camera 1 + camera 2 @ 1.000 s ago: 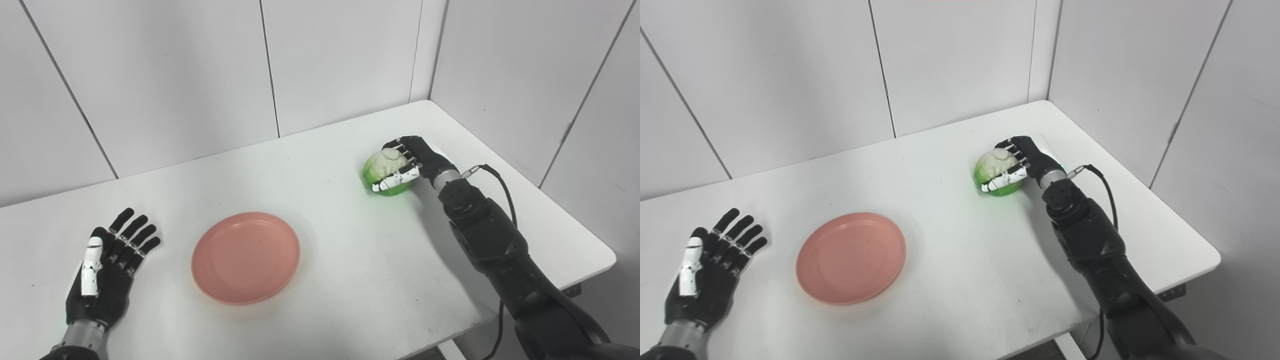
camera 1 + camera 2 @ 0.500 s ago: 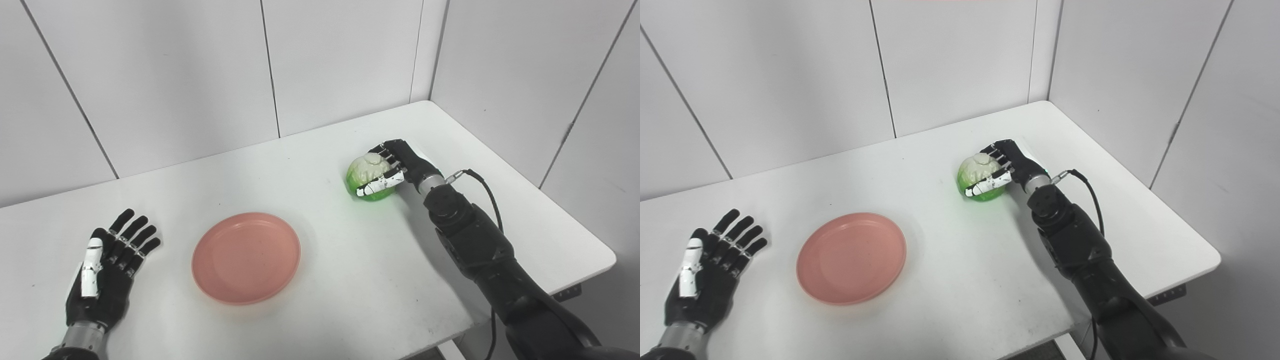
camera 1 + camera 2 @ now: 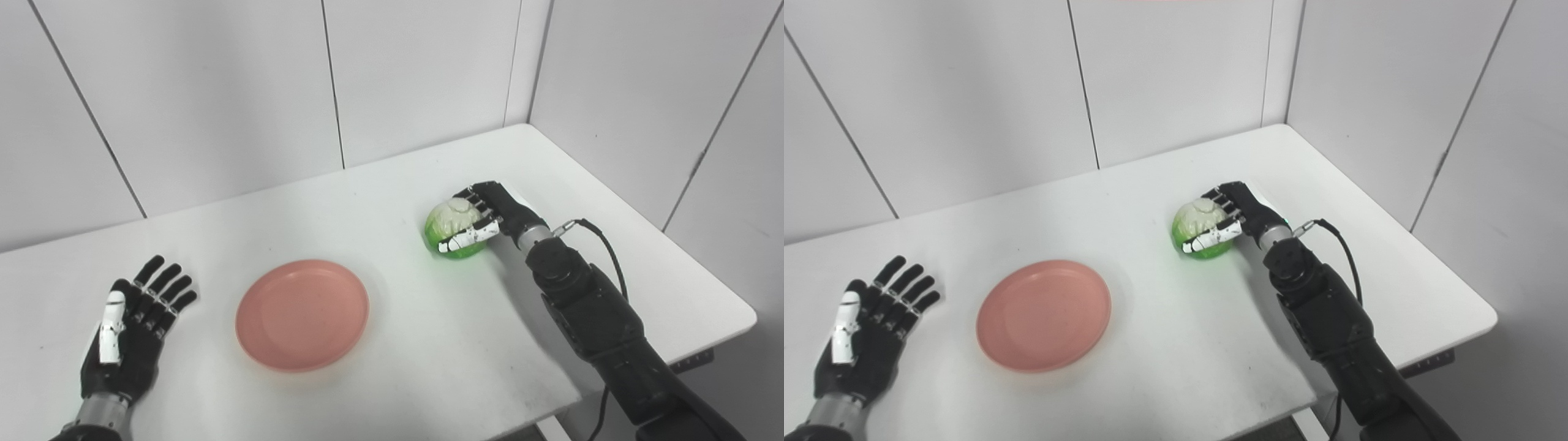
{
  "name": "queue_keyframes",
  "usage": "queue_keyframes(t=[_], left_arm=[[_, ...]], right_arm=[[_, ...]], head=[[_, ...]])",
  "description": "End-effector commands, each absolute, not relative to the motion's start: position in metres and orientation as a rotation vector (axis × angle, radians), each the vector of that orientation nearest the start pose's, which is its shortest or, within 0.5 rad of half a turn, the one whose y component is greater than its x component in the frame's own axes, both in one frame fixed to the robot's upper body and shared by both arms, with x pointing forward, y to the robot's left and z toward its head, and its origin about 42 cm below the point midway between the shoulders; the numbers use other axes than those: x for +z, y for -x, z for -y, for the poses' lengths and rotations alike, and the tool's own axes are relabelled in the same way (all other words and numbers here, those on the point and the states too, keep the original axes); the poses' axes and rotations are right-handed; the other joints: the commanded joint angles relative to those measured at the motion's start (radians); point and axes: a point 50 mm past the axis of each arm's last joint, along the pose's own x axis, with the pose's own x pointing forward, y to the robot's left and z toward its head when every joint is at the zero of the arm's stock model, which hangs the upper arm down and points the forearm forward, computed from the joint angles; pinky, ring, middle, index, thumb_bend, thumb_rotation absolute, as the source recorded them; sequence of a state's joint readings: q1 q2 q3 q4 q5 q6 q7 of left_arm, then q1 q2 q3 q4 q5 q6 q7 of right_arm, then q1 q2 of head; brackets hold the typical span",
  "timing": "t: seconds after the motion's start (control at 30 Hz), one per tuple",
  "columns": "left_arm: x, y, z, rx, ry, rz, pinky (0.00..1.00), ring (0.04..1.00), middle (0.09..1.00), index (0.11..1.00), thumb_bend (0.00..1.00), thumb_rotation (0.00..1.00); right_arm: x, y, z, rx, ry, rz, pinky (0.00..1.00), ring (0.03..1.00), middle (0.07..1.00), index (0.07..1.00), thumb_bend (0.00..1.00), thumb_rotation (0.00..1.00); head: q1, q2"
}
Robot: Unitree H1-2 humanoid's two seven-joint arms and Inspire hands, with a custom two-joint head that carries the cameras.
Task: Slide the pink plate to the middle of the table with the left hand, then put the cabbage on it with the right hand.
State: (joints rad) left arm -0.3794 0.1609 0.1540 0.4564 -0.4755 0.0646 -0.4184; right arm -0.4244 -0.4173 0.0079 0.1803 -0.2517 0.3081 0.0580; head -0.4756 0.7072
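Spanning both views, the white table [image 3: 429, 343] carries everything, its far right corner set against the wall panels. Nearer the front edge and left of centre lies the pink plate [image 3: 302, 315], flat and unoccupied, judged already positioned to receive the load. The right hand [image 3: 490, 214] reaches across from the right edge, fingers wrapped over the cabbage [image 3: 452, 229] from its right side with the thumb across its front, a hold judged firm enough for carrying. Whether the cabbage clears the surface cannot be told; it sits well apart from the plate, toward the right edge. The left hand [image 3: 125, 334] rests near the front left corner, fingers spread, holding nothing, apparently parked clear.
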Motion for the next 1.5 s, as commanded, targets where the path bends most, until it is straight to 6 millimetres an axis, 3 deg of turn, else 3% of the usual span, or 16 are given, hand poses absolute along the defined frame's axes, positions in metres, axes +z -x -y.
queue_keyframes(t=[0.0,0.33,0.5,0.63,0.93,1.1,1.47], left_arm=[[0.087,-0.387,-0.261,-0.285,0.396,-0.121,0.78,0.814,0.830,0.824,0.50,0.86],[0.099,-0.379,-0.228,-0.259,0.418,-0.123,0.81,0.833,0.848,0.842,0.47,0.88],[0.109,-0.374,-0.207,-0.245,0.408,-0.128,0.86,0.873,0.884,0.878,0.43,0.98],[0.117,-0.371,-0.187,-0.227,0.405,-0.142,0.90,0.890,0.897,0.894,0.40,1.00],[0.121,-0.374,-0.164,-0.233,0.409,-0.136,0.93,0.903,0.911,0.913,0.38,1.00],[0.121,-0.375,-0.157,-0.234,0.407,-0.138,0.92,0.897,0.911,0.909,0.38,1.00],[0.124,-0.375,-0.149,-0.225,0.415,-0.141,0.92,0.895,0.908,0.903,0.39,1.00]], right_arm=[[0.248,-0.423,0.332,-0.100,0.651,0.061,0.34,0.402,0.451,0.521,0.53,0.00],[0.290,-0.410,0.278,0.011,0.620,0.223,0.36,0.430,0.458,0.515,0.53,0.00],[0.298,-0.407,0.248,0.081,0.604,0.280,0.34,0.415,0.451,0.522,0.53,0.00],[0.301,-0.404,0.222,0.144,0.593,0.311,0.34,0.415,0.454,0.517,0.53,0.00],[0.279,-0.408,0.169,0.266,0.589,0.318,0.30,0.383,0.448,0.522,0.53,0.00],[0.267,-0.409,0.159,0.268,0.671,0.306,0.33,0.390,0.445,0.517,0.53,0.00],[0.233,-0.413,0.143,0.366,0.651,0.310,0.34,0.400,0.446,0.518,0.53,0.00]], head=[[0.015,0.000],[0.136,0.009],[0.228,0.020],[0.307,0.031],[0.409,0.050],[0.426,0.056],[0.436,0.068]])
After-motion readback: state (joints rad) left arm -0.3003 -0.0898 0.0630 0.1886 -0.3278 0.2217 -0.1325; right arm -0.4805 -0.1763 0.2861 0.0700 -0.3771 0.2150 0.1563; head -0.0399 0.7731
